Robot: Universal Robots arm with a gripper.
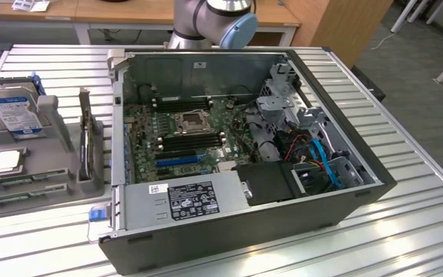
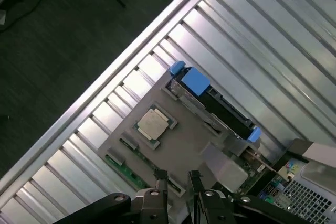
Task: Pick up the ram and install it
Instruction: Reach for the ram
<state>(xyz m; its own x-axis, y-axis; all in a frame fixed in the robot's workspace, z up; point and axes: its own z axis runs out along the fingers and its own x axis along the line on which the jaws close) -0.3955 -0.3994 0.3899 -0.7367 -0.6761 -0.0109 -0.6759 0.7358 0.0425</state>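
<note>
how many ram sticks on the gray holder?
2. One ram stick beside the CPU, the other next to it at the edge of the gray holder. Any inside the case can't be told.

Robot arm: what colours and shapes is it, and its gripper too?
The robot arm is a shiny silver-grey tube with a round light-blue cap on its joint. Its gripper is black, with two thin fingers and small silver bolts.

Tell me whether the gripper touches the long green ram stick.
Apart. Exterior view: nothing rests on the ram in its grey tray; the gripper hovers above, its fingers out of that view.
</note>
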